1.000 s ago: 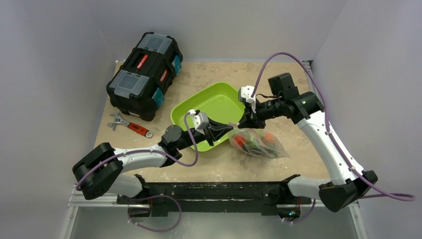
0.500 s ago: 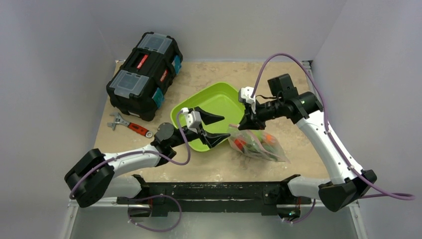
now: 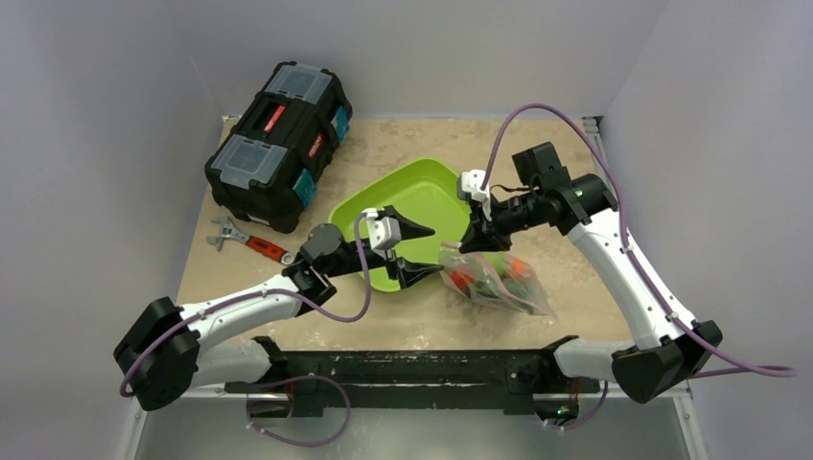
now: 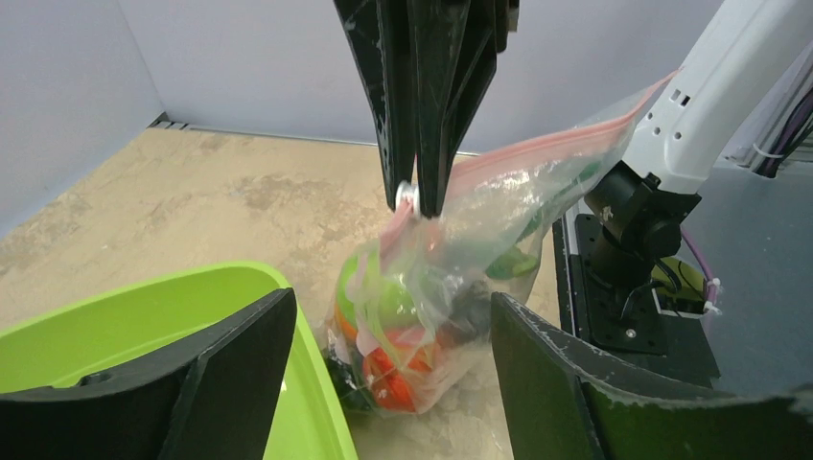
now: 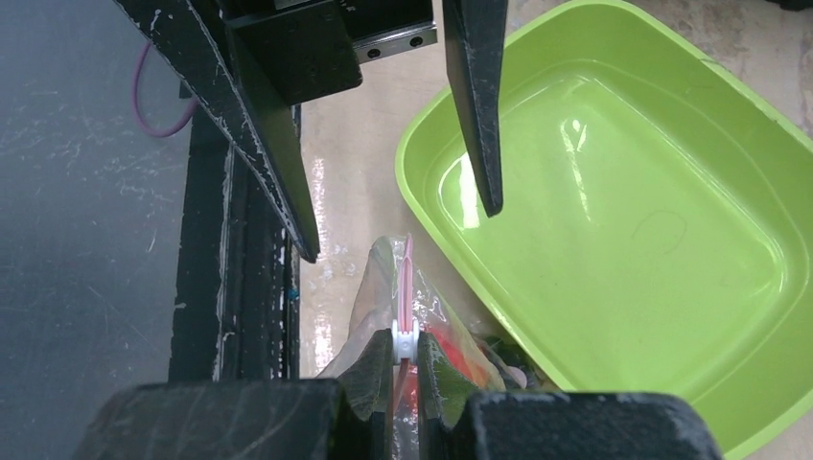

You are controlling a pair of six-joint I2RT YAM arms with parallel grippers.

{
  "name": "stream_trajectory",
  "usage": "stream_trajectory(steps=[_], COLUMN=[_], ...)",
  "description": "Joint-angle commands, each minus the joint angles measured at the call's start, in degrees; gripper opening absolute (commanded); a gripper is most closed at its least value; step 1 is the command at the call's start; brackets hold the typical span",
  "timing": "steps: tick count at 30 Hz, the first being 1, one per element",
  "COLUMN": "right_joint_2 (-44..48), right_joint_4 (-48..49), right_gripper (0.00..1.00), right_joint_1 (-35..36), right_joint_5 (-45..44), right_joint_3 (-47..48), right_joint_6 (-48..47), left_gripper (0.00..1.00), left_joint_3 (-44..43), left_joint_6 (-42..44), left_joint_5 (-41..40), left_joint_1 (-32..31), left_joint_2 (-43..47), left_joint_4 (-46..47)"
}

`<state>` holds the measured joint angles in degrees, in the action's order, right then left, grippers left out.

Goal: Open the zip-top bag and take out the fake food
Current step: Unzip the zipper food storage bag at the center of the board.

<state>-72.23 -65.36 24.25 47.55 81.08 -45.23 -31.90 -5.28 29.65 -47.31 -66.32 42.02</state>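
The clear zip-top bag (image 3: 499, 280) lies on the table just right of the lime-green tray, its pink zip strip (image 5: 406, 273) lifted upward. My right gripper (image 5: 404, 347) is shut on the white slider of that strip, seen from the far side in the left wrist view (image 4: 415, 196). Fake food (image 4: 403, 369) shows through the plastic: red, orange and green pieces. My left gripper (image 4: 393, 369) stands open at the bag's left end, one finger over the tray's rim and the other on the bag's near side. It holds nothing.
The lime-green tray (image 3: 412, 196) holds nothing and sits mid-table, touching the bag. A black toolbox (image 3: 278, 144) stands at the back left. A red-handled wrench (image 3: 251, 244) lies in front of it. Grey walls close in on both sides.
My left gripper was shut at the bag's left end a second ago; it has let go and opened wide. The right gripper keeps its pinch on the slider, with the bag barely shifted.
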Motion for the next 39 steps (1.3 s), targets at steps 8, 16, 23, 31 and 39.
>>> stream_trajectory(steps=[8, 16, 23, 31, 39], right_joint_2=[-0.2, 0.5, 3.5, 4.0, 4.3], right_joint_4=[-0.9, -0.1, 1.7, -0.3, -5.3], right_gripper=[0.0, 0.0, 0.0, 0.0, 0.0], right_joint_1=[-0.3, -0.3, -0.5, -2.6, -10.1], right_joint_5=[1.3, 0.7, -5.7, -10.4, -14.5], right_joint_3=[1.2, 0.7, -0.7, 1.3, 4.9], right_joint_6=[-1.2, -0.2, 3.5, 4.6, 1.4], left_gripper=[0.4, 0.0, 0.0, 0.0, 0.0], left_joint_3=[-12.4, -10.3, -5.8, -3.9, -4.6], left_joint_6=[0.4, 0.9, -1.5, -1.6, -1.7], left_joint_5=[10.1, 6.9, -1.9, -5.5, -8.6], left_joint_1=[-0.5, 0.2, 3.2, 3.3, 3.3], left_joint_2=[-9.2, -5.6, 0.3, 2.1, 2.4], left_joint_4=[-2.4, -3.7, -1.9, -2.4, -3.4])
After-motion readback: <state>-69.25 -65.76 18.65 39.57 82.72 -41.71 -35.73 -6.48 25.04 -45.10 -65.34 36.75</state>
